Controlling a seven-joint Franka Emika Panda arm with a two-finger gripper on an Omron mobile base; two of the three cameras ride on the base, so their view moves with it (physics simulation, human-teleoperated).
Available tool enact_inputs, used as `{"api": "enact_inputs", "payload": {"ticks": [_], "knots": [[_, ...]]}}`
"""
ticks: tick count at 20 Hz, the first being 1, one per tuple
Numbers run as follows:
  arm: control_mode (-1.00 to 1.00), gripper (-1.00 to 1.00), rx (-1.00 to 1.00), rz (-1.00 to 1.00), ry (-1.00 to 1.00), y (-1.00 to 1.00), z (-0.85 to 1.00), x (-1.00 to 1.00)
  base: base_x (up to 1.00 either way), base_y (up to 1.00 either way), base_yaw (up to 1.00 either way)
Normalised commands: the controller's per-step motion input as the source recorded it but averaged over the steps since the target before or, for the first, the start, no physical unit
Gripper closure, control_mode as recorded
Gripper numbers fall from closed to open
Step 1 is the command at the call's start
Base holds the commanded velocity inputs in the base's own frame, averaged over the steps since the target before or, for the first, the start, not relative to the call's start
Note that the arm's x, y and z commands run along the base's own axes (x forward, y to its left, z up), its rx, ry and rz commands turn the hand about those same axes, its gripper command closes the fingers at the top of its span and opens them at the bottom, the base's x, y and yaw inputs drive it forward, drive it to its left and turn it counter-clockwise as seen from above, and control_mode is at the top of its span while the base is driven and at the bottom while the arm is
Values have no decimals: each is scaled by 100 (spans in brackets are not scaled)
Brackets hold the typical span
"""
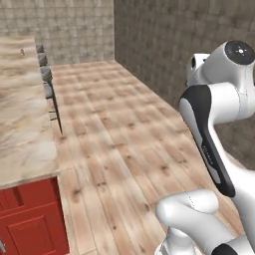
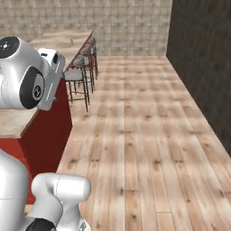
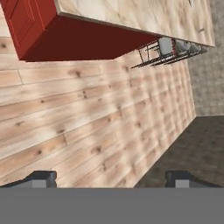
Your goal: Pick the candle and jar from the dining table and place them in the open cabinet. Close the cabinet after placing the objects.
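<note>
Nothing of the task looks done: the gripper [image 3: 111,178] points down at bare floor with its jaws spread wide and nothing between them. The wooden floor [image 1: 124,149] gives broad open room, bounded by a dark wall [image 2: 198,58] on one side. The long marble-topped counter [image 1: 20,124] with red panels borders the other, stools [image 2: 79,74] tucked along its edge. One tiny pale upright thing [image 1: 22,51], possibly the candle, stands far along that top; I cannot make out the jar or cabinet.
</note>
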Motion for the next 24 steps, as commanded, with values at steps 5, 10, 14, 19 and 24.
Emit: {"api": "enact_inputs", "payload": {"ticks": [5, 10, 14, 19, 24], "knots": [[100, -100, 0, 0, 0, 0, 0, 0, 95, -58, 46], [100, -100, 0, 0, 0, 0, 0, 0, 95, -71, 47], [100, -100, 0, 0, 0, 0, 0, 0, 92, -81, 47], [100, -100, 0, 0, 0, 0, 0, 0, 90, -83, 46], [100, -100, 0, 0, 0, 0, 0, 0, 89, -86, 46]]}}
